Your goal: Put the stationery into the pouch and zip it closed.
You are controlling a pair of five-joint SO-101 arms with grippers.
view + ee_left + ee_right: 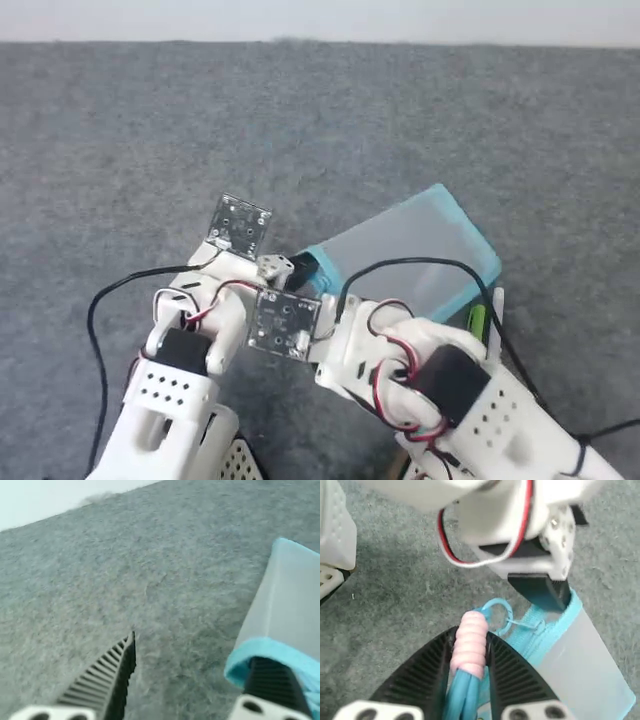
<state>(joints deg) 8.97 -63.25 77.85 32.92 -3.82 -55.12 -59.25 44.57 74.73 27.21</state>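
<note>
The translucent pouch [415, 255] with light-blue trim lies on the grey mat, its zipper end toward the arms. In the right wrist view my right gripper [471, 636] is shut on the zipper pull [470, 645], a pink beaded piece on blue cords, next to the blue zipper ring [498, 611]. My left gripper [195, 652] stands open, with one finger [272, 680] on the pouch's blue end edge [260, 650] and the other over bare mat. That same finger [540, 590] appears in the right wrist view, pressing on the pouch corner. A green stationery piece [478, 320] lies beside the pouch, partly hidden by the right arm.
Grey felt mat [150, 140] covers the table, with open room to the left and behind the pouch. Black cables [100, 300] loop from both arms near the front. The two arm bodies crowd the front centre.
</note>
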